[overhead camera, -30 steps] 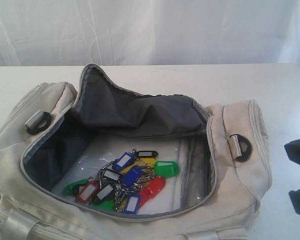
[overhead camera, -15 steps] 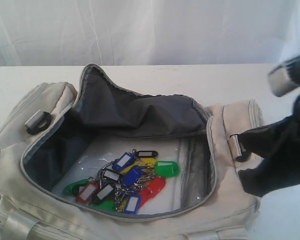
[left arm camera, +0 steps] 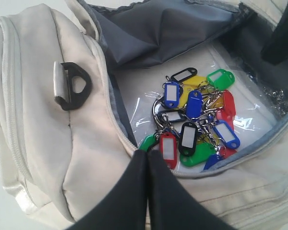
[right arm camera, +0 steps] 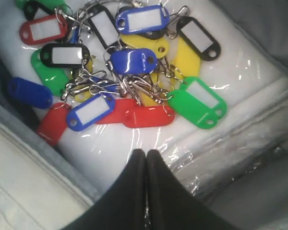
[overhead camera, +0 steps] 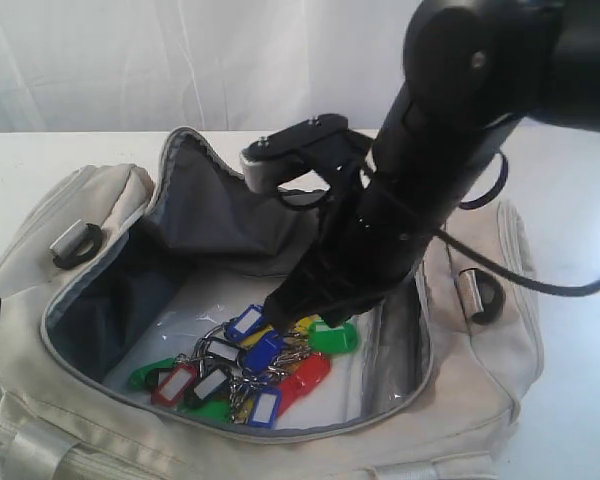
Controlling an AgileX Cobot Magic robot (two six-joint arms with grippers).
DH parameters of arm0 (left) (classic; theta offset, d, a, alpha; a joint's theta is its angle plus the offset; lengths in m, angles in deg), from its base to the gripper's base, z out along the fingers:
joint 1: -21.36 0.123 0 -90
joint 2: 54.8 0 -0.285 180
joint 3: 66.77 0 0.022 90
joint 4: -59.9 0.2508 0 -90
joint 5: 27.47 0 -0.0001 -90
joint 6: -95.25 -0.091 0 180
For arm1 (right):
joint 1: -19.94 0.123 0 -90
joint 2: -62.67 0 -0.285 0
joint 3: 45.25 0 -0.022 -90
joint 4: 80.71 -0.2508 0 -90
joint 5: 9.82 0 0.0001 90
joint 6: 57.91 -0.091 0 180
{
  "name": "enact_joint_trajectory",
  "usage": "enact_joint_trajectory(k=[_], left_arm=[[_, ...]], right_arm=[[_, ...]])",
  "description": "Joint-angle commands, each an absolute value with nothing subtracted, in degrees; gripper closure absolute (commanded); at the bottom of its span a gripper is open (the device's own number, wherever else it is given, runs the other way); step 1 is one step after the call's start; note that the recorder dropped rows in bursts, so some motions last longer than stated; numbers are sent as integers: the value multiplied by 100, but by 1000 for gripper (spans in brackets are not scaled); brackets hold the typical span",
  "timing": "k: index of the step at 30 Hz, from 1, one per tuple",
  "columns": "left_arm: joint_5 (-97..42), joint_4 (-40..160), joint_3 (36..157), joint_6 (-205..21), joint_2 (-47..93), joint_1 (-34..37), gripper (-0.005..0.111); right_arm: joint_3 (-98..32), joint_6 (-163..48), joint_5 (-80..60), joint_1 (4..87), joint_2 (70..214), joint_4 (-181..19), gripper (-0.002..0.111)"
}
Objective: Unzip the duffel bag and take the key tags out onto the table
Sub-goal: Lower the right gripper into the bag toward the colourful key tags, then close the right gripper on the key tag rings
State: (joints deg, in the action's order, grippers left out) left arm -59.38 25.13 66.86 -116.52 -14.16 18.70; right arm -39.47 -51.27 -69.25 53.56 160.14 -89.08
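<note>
The wide white table (overhead camera: 40, 150) holds the large cream-beige fabric duffel bag (overhead camera: 480, 370), unzipped, its near edge cut off. The black right arm (overhead camera: 430, 180) hides part of the far flap. The bunch of coloured plastic key tags (overhead camera: 242, 372) lies inside the bag. The right gripper (right arm camera: 146, 153), pinched together and empty, hangs by the bunch's far edge. The left gripper (left arm camera: 147, 155), likewise closed and empty, is at the bag's left rim.

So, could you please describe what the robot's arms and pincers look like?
The right arm is black with rounded joints, a silver-edged bracket near its wrist and thin black cables looping off it. Both the left pincer and the right pincer are smooth matte black, tapering to narrow tips.
</note>
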Motion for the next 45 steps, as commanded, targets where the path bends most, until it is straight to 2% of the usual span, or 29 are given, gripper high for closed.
enact_joint_trajectory(k=[1, 7, 11, 15, 18, 25, 29, 45], left_arm=[[-5981, 2394, 6649, -11667, -1425, 1841, 107], [-5992, 2394, 6649, -11667, -1425, 1841, 107], [-5992, 2335, 6649, -11667, -1425, 1841, 107], [-6003, 2321, 6649, -11667, -1425, 1841, 107], [-6003, 2311, 6649, -11667, -1425, 1841, 107], [-6026, 2314, 6649, -11667, -1436, 1841, 107], [-6026, 2314, 6649, -11667, -1436, 1821, 107], [-6037, 2314, 6649, -11667, -1436, 1829, 107]], right_arm=[[-4218, -4908, -7082, 5302, 16593, -9154, 104], [-4275, -5127, -6573, 5302, 16713, -9412, 89], [-4275, -2419, -6952, 5302, 16713, -9660, 87], [-4264, -1086, -7081, 5370, 16713, -9921, 87], [-4264, -270, -7032, 5532, 16723, -9921, 82], [-4264, -434, -5867, 5816, 16953, -9854, 41], [-4264, -947, -5524, 5816, 17292, -9716, 41], [-4264, -1334, -5836, 5816, 18055, -9348, 42]])
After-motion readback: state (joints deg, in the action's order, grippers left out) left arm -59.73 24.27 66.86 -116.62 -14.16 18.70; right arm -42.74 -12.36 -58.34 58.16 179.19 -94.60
